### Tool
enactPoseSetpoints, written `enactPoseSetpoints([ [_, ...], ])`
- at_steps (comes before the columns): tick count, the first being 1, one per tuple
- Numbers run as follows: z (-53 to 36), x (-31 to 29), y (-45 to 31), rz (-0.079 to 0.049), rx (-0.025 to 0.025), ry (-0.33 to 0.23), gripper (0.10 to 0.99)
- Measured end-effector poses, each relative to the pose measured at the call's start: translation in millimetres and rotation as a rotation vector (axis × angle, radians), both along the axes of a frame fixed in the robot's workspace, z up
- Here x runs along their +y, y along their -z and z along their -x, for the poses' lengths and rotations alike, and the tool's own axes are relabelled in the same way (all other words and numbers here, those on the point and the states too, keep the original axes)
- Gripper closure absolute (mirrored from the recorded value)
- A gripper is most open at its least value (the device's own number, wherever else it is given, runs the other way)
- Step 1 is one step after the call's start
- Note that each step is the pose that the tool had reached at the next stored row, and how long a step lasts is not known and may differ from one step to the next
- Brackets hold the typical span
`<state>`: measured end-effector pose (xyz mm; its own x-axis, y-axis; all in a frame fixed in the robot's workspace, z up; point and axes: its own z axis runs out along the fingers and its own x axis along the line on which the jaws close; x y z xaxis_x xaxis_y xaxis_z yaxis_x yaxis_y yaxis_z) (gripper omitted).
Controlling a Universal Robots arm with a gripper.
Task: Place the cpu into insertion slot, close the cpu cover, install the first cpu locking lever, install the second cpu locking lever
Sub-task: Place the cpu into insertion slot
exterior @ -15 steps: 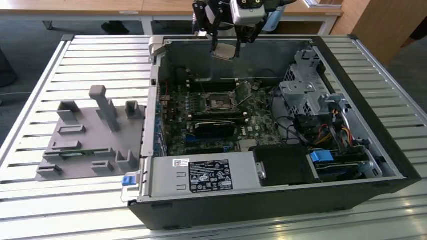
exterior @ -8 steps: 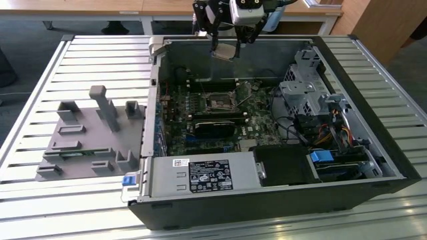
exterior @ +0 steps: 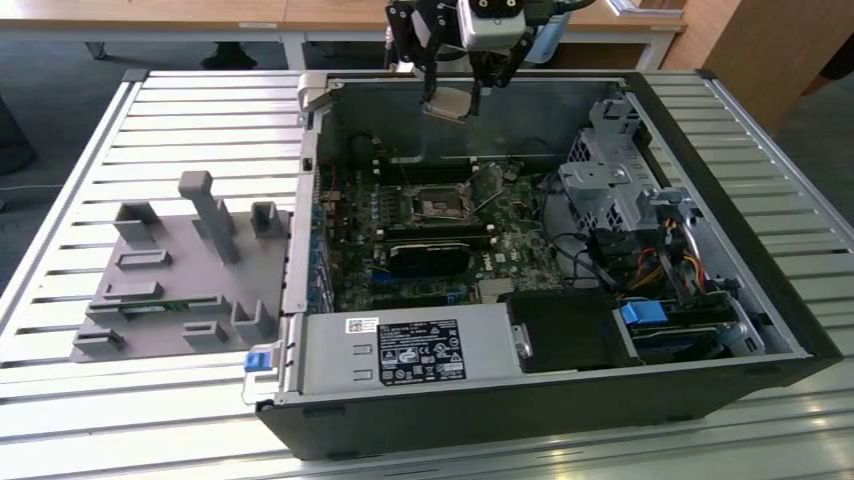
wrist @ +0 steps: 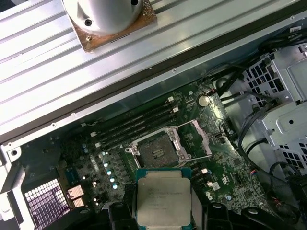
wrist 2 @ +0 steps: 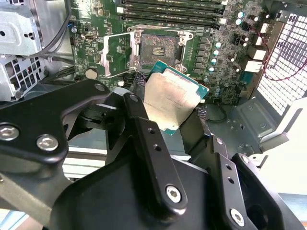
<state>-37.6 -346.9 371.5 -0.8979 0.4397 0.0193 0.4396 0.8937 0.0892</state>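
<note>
One small square cpu [exterior: 450, 104] [wrist 2: 170, 100] [wrist: 163, 199], with a flat, matt, silvery-grey metal top on a thin green base, is clamped between the jaws of the black metal gripper [exterior: 461, 95] [wrist 2: 168, 112] [wrist: 163, 211]. The jaws are closed only to the chip's width and press on two opposite edges. In the second wrist view the two black fingers [wrist 2: 146, 139], built of bolted links, flank the chip, which sits tilted.

In the exterior view the chip hangs above the open black computer case [exterior: 561, 410], well apart from the board below.

One square black insertion slot [exterior: 438, 203] [wrist 2: 158, 46] [wrist: 156, 151], silver-rimmed with a dark centre, lies uncovered on the green circuit board [wrist 2: 211, 72].

One square silver cpu cover [wrist 2: 116, 55] [wrist: 197, 139], a metal frame with a cut-out middle, stands swung open just beside the socket.

Four long black memory slots [wrist: 134, 125] run parallel near the socket.

One grey power supply box [exterior: 400, 350] with a black label fills a corner of the case.

One grey plastic fixture [exterior: 180, 270] with upright blocks rests on the ribbed aluminium counter [exterior: 134, 420], at the exterior view's left of the case.
</note>
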Motion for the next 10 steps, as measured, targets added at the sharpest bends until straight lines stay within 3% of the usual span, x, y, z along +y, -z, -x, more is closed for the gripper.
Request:
enactPoseSetpoints([
  [10,0.2,0.0,0.1,0.000,0.0000,0.025,0.545],
])
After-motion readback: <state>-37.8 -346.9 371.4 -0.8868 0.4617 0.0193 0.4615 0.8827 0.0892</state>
